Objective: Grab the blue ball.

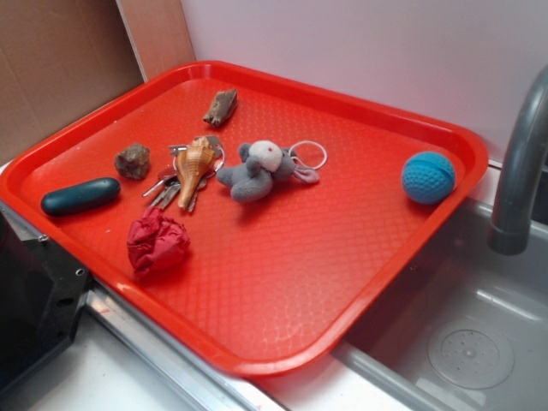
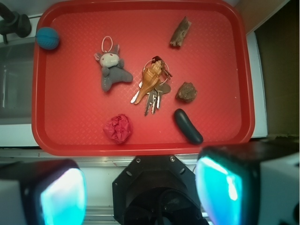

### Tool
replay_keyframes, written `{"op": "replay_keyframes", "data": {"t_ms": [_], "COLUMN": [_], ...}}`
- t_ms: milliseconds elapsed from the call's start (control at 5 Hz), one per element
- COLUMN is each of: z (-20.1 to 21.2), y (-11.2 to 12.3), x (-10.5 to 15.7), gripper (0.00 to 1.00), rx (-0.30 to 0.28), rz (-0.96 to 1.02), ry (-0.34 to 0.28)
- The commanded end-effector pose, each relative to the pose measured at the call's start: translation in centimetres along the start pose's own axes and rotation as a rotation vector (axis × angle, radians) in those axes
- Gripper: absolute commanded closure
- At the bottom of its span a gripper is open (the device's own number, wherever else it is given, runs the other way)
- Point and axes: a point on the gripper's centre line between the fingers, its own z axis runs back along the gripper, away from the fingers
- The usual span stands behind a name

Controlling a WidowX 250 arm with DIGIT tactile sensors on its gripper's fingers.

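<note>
Red tray carries plush toy, shell with keys, crumpled red wad, dark capsule. Blue ball lies upper left, well apart from gripper, jaws wide, empty.

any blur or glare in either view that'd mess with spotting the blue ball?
Exterior view: soft, slightly noisy, even light; blue ball clear, faint shadow on the red tray. Wrist view: tray sharp, ball visible near the corner; gripper fingers are blurred, glowing cyan, out of focus.
</note>
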Motion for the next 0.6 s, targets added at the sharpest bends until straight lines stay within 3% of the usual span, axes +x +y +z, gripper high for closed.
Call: {"op": "replay_keyframes", "data": {"t_ms": [0,200,400], "z": [0.0,-3.0,-5.5], "y": [0.0,-1.6,-5.9], "x": [0.0,3.8,7.3], "gripper": [0.00,0.00,0.00], "rx": [0.000,0.023,0.028], "rz": [0.000,-0.122,-0.317], "ry": [0.000,-0.014,-0.050]}}
